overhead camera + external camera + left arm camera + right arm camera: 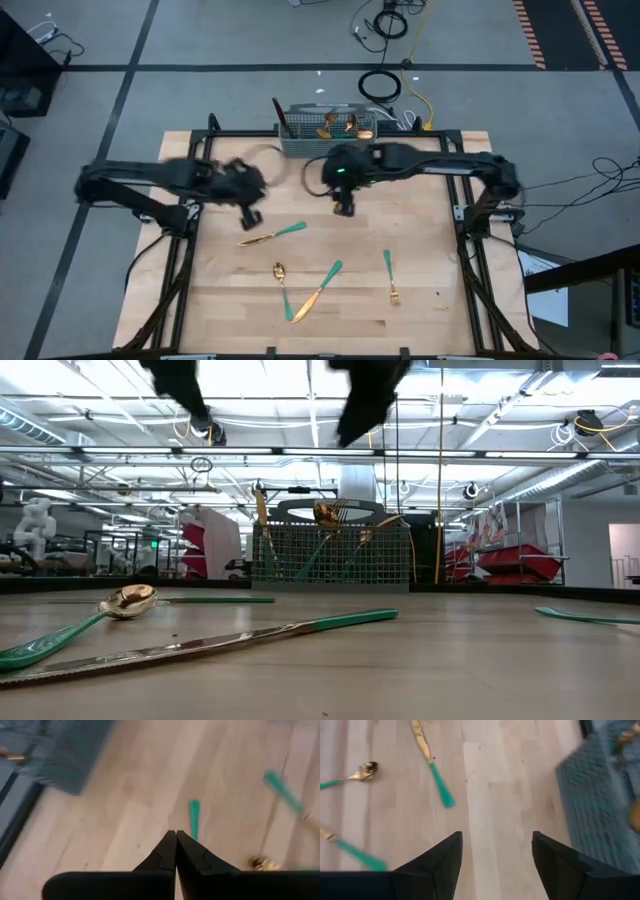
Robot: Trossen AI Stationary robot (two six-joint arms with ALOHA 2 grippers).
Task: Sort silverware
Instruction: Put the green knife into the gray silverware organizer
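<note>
A basket (325,140) holding some silverware (340,125) stood at the table's (430,310) far edge, while two knives (271,235), a spoon (282,285) and a fork (391,276) lay nearer.

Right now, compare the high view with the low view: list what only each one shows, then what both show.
Only the high view: both arms whole, the left gripper with jaws shut and the right gripper with jaws open above the boards.
Only the low view: the room behind, with its shelving and ceiling lights.
Both: the mesh basket holding cutlery, the spoon, the nearer knife and the fork's handle.
</note>
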